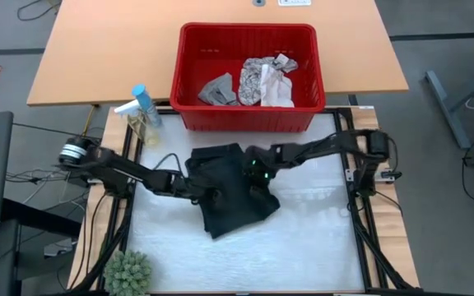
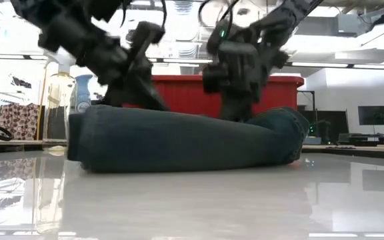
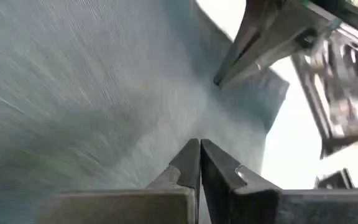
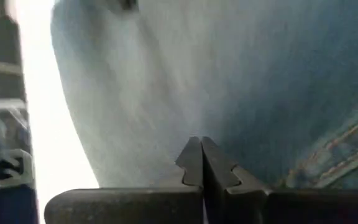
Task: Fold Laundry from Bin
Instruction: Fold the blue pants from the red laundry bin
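- I have the dark garment (image 1: 233,191) lying bunched on the white tabletop (image 1: 303,238), just in front of the red bin (image 1: 248,78); the patterned cloth (image 1: 257,80) and a grey piece (image 1: 217,89) wait inside the bin.
- My left gripper (image 1: 206,196) is down on the garment's left side and my right gripper (image 1: 257,175) on its upper middle. Both wrist views show the jaws pressed together, tips against denim-like fabric; I cannot tell whether any cloth is pinched between them.
- I judge this as pressing or smoothing a fold.
- To do it well, I'd keep both tips low and flat, drag outward evenly so the cloth doesn't ruck, and keep the two arms apart since they sit close over the garment.
- The spray bottle (image 1: 144,107) stands well clear to the left.
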Available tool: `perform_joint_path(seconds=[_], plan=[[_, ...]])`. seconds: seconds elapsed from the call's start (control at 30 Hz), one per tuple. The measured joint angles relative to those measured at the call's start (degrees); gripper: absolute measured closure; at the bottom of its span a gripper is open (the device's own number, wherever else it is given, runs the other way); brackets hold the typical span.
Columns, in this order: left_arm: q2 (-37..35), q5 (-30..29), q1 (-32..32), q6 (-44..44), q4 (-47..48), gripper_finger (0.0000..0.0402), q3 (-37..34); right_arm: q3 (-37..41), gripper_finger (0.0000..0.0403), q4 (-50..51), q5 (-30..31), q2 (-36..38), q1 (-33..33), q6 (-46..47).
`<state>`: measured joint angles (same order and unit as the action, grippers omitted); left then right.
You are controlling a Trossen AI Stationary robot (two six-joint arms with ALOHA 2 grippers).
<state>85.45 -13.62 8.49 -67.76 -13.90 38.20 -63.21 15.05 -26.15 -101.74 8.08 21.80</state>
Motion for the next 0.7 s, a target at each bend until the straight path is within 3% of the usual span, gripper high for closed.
perform_joint_path(seconds=[0.17, 0.23, 0.5, 0.7], plan=[[-5.9, -12.8, -0.1, 1.7, 6.4, 0.0401, 0.4, 0.0, 0.0387, -3.0, 3.7, 5.3, 2.2, 0.5], [-5.9, -15.0, -0.5, 2.5, 6.2, 0.0401, 0.7, 0.0, 0.0387, -4.4, 4.6, 5.9, 3.5, 0.7], [3.2, -13.6, -2.1, 2.0, 5.6, 0.0401, 0.7, 0.0, 0.0387, -5.7, 5.4, -0.4, 7.5, 0.3], [11.2, -10.6, -3.5, -3.5, 3.2, 0.0401, 0.7, -0.3, 0.0387, -6.9, 3.9, -8.0, 8.8, 2.6]])
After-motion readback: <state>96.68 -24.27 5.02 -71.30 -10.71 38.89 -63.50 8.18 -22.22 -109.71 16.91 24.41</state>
